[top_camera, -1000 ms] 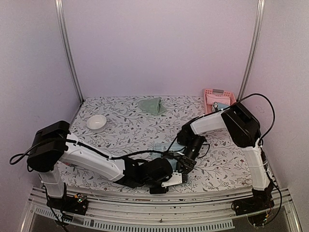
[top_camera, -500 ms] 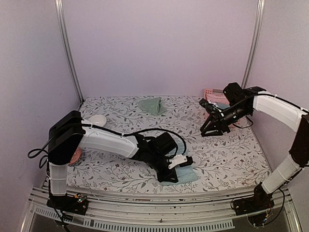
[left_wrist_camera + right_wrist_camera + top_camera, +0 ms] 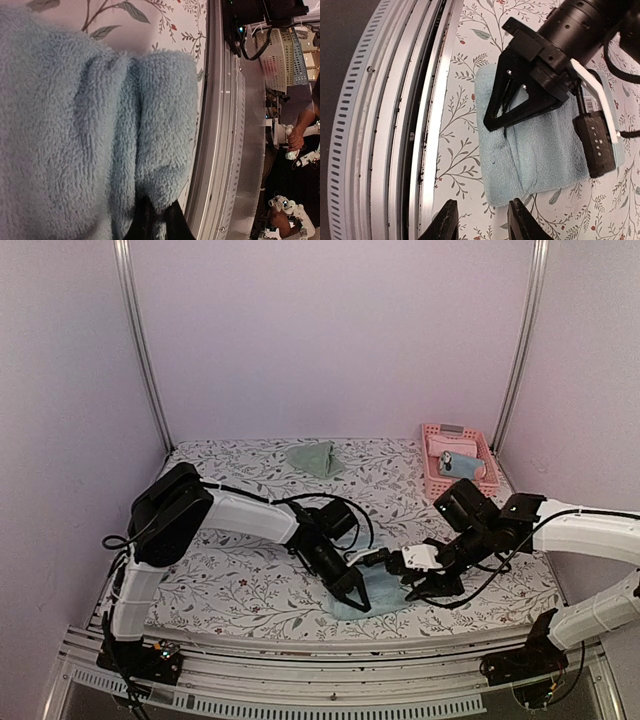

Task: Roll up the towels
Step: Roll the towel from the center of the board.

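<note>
From above, your left claw (image 3: 357, 602) is down on the blue towel (image 3: 382, 600). The towel lies on the table (image 3: 240, 505) at the near edge, about the middle. Your right claw (image 3: 412, 586) hangs just beside the towel's right end. The green towel (image 3: 315, 457) sits bunched at the far edge, well apart from both arms. The pink basket (image 3: 455, 428) stands in the far right corner.

In your left wrist view, the blue towel (image 3: 65, 125) fills most of the picture, with a raised fold running down it. The left claw (image 3: 157, 222) is closed tight, pinching that fold between its dark tips. The metal rail (image 3: 225, 130) runs along the right.

In your right wrist view, the right claw (image 3: 482, 212) stands apart with nothing between its fingers (image 3: 447, 222), only patterned table (image 3: 465, 75). The blue towel (image 3: 540, 150) lies just beyond the tips, near the rail (image 3: 395, 125). The left claw (image 3: 505, 129) pins a crease in the towel's middle.
</note>
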`<action>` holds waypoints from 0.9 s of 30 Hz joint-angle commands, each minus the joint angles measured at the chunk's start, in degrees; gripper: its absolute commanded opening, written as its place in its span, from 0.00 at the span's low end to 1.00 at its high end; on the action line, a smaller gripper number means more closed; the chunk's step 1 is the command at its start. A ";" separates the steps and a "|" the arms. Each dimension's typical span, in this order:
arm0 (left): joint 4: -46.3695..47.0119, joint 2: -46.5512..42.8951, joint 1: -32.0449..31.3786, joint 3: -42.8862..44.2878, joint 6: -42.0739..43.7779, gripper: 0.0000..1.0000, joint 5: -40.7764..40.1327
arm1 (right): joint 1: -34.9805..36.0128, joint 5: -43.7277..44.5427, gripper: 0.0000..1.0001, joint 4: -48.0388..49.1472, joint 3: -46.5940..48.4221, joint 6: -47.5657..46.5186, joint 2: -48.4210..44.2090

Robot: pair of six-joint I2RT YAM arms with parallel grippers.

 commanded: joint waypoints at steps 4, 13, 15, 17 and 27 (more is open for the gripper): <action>-5.47 4.61 0.51 -0.28 -2.54 0.00 -1.97 | 11.06 15.94 0.37 15.29 -5.38 1.94 5.73; -5.02 4.98 0.99 -0.79 -2.80 0.00 -2.02 | 17.06 24.24 0.36 25.39 -6.92 3.64 13.55; -5.02 5.13 1.08 -0.66 -2.76 0.00 -1.80 | 17.37 24.75 0.36 25.68 -6.63 3.63 13.00; -5.02 5.26 1.15 -0.63 -2.64 0.00 -1.67 | 17.41 24.39 0.36 25.85 -6.67 3.56 12.14; -5.02 4.80 1.32 -0.73 -2.40 0.00 -1.74 | 17.45 22.24 0.31 24.38 -6.04 2.42 18.01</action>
